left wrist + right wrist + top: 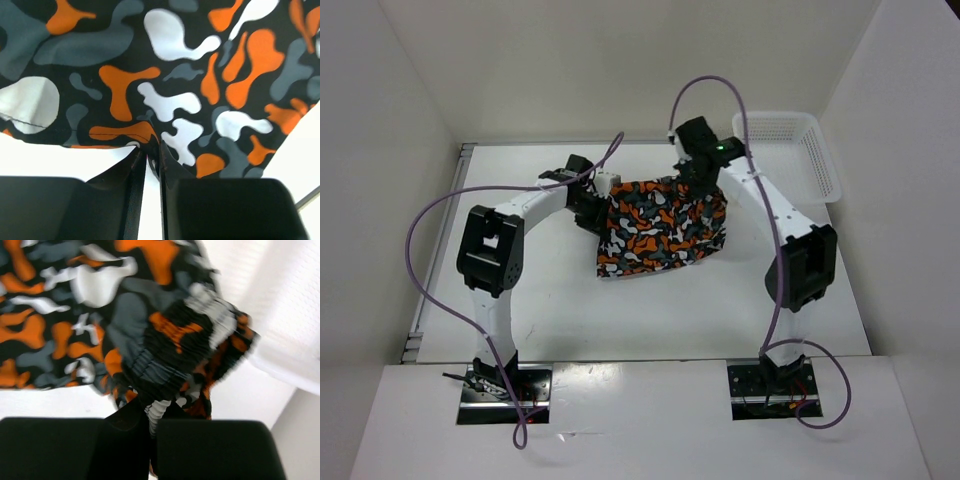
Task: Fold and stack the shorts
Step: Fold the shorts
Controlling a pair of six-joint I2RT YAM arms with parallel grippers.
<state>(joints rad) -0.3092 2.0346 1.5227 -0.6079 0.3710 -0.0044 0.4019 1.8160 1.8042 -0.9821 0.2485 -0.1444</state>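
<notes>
Shorts [660, 228]: soft cloth with orange, grey and white blobs.
Left gripper [152, 156]: pinches a flat edge.
Right gripper [151, 416]: pinches the crinkly waistband.
Top and right wrist views: white mesh basket [810, 150].

In the left wrist view the shorts [165, 75] are cut off by the top and side edges. In the right wrist view their gathered waistband [190, 340] is blurred, and the tips of the right hand [150, 414] are closed on it.
</notes>
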